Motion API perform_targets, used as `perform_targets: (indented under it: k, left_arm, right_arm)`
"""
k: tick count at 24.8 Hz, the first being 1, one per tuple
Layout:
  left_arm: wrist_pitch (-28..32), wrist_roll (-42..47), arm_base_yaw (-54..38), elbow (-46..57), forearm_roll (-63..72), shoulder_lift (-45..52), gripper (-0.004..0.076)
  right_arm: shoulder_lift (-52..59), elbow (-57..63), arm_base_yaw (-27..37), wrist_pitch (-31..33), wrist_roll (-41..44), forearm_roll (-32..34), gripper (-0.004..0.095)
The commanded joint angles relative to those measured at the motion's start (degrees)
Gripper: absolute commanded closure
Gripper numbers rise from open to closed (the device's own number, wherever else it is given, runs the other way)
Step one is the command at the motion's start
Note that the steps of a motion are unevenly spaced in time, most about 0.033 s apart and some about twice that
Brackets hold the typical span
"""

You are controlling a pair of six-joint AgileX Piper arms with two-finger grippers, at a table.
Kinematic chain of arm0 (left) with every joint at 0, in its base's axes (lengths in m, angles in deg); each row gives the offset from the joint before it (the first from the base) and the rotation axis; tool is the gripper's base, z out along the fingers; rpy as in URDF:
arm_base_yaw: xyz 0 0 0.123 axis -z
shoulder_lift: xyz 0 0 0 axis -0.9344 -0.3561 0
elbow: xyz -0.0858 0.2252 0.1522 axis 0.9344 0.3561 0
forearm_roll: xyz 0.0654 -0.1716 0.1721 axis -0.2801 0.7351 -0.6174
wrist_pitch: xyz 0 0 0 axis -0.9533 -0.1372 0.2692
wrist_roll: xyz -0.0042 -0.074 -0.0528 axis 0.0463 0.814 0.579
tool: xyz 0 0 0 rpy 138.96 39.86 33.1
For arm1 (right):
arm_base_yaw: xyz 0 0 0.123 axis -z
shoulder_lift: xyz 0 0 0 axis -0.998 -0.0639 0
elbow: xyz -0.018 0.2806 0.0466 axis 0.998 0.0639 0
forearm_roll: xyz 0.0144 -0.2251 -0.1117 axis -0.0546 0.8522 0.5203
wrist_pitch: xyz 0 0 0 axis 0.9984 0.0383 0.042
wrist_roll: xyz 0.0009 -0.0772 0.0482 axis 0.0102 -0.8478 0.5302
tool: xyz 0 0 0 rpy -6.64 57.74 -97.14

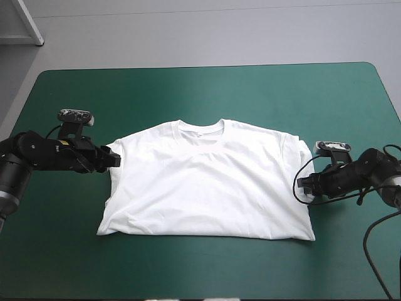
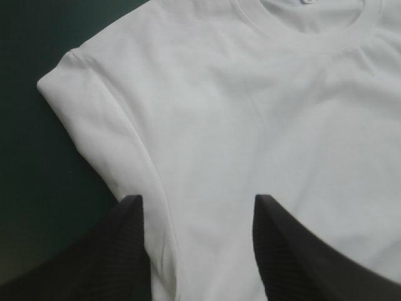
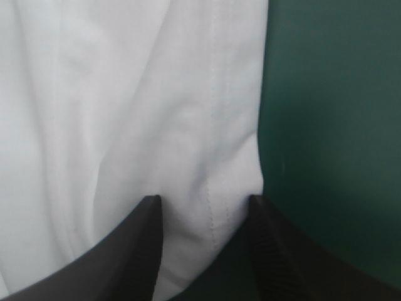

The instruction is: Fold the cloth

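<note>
The white T-shirt (image 1: 207, 188) lies spread flat in the middle of the table, collar toward the far edge and both sleeves tucked in along straight sides. My left gripper (image 1: 114, 160) is at the shirt's left shoulder edge, raised above the table. In the left wrist view it (image 2: 197, 200) is open, with the folded sleeve edge of the shirt (image 2: 250, 113) between its fingers. My right gripper (image 1: 302, 184) is at the shirt's right side edge. It (image 3: 203, 200) is open too, and the shirt's (image 3: 125, 94) seamed edge runs between its fingers.
The teal-green cover (image 1: 188, 88) shows all round the shirt, widest toward the far edge. A narrower strip lies between the shirt's hem and the near edge. Both arms are at the table's left and right sides.
</note>
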Motion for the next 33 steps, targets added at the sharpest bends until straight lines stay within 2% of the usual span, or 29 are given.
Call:
perform_targets:
  k: [1, 8, 9, 19, 24, 27, 31, 33]
  left_arm:
    - [2.03, 0.07, 0.08, -1.98, 1.77, 1.33, 0.0328]
    - [1.43, 0.07, 0.08, -1.98, 1.77, 1.33, 0.0328]
    - [1.43, 0.07, 0.08, -1.98, 1.77, 1.33, 0.0328]
    - [1.53, 0.18, 0.08, -1.98, 1.77, 1.33, 0.0328]
    - [1.53, 0.18, 0.08, -1.98, 1.51, 1.33, 0.0328]
    - [1.15, 0.18, 0.08, -1.98, 1.37, 1.33, 0.0328]
    - [0.63, 0.18, 0.08, -1.98, 0.94, 1.33, 0.0328]
    - [0.19, 0.18, 0.08, -1.98, 0.94, 1.33, 0.0328]
  right_arm:
    - [0.21, -0.08, 0.32, -1.32, -1.2, -1.58, 0.0534]
    - [0.42, -0.08, 0.32, -1.2, -2.15, -1.8, 0.091]
    - [0.66, -0.18, 0.32, -0.93, -2.64, -2.47, 0.092]
    - [8.45, -0.18, -0.1, 1.22, -3.03, -3.79, 0.0921]
    - [8.45, -1.23, -10.43, -0.49, -1.88, -4.9, 0.0919]
    - [7.95, -2.98, -18.24, -4.28, 3.26, -3.37, 0.0919]
    - [5.77, -4.82, -20.73, -3.96, 7.4, 0.99, 0.0908]
    - [4.84, -4.95, -20.73, -3.2, 7.4, 0.99, 0.0844]
